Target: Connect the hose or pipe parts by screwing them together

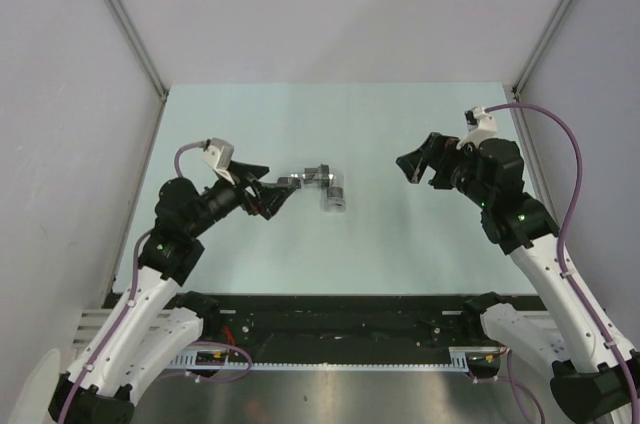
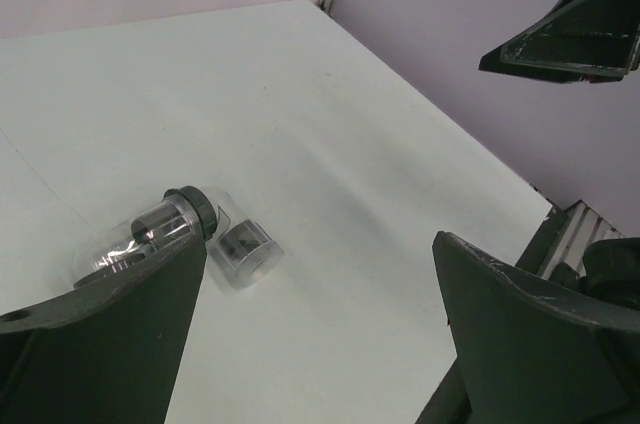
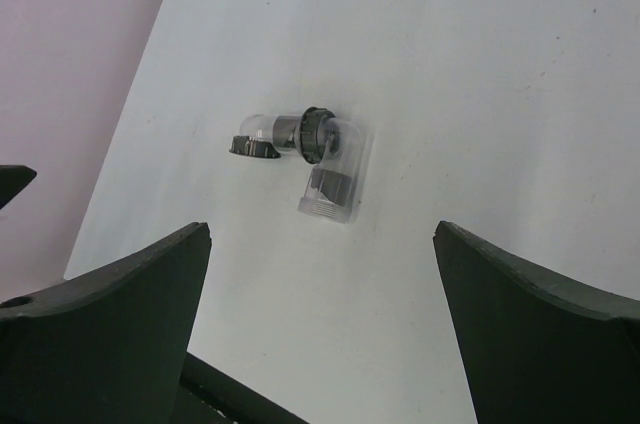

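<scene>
Looked down on a pale worktop (image 1: 400,124) boxed in by plain grey walls (image 1: 320,4) at 9, 12 and 3 o'clock. Found the pipe parts (image 1: 322,185) lying just left of centre, by every appearance already screwed into one short bent piece: one clear leg with dark bands along the 9-to-3 line, the other turning off its 3 o'clock end toward 6 o'clock.

Caught the left arm (image 1: 195,212) extended in from 8 o'clock, jaws spread wide and holding nothing, tips just beside the 9 o'clock end of the piece as seen from above, but held high over it, not touching. Saw, through the left wrist camera, the pipe parts (image 2: 175,224) low at 8 o'clock, half tucked behind the near jaw rather than between the two.

Placed the right arm (image 1: 500,189) well apart at 3 o'clock of the piece, jaws equally wide and empty, aimed back toward 9 o'clock. Framed the pipe parts (image 3: 320,149) in its wrist view up toward 12 o'clock, between the two jaws but far off.

Judged the left arm much the nearer, the long leg pointing almost straight at its jaws: a grip across that leg, not along it, called for on any regrip. Judged the joining done or all but done, thread tightness impossible to read.
</scene>
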You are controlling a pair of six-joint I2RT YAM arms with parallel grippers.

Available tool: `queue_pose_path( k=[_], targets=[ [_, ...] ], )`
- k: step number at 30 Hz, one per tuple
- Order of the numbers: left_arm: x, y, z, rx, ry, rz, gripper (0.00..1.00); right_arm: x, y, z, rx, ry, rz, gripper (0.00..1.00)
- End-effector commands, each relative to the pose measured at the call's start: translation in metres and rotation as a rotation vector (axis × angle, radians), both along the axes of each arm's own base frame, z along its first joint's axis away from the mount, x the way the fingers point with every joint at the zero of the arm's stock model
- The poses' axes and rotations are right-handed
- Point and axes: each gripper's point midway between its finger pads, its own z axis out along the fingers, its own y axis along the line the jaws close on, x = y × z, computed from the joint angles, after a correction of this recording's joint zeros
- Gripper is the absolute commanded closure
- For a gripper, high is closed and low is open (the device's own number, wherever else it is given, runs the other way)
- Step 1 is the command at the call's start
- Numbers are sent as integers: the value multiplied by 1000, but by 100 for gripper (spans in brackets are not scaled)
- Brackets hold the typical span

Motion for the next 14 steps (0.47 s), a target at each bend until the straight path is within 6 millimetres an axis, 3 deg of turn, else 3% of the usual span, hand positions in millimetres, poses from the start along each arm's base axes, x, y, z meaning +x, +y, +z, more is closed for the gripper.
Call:
queue_pose_path(
  k=[1, 14],
  targets=[
    [-6, 0, 24, -74, -92, -2, 0, 3, -2, 27, 38, -70, -27, 0],
    [-2, -1, 22, -82, -78, 5, 0, 4, -8, 21, -29, -83, -33, 0]
  ],
)
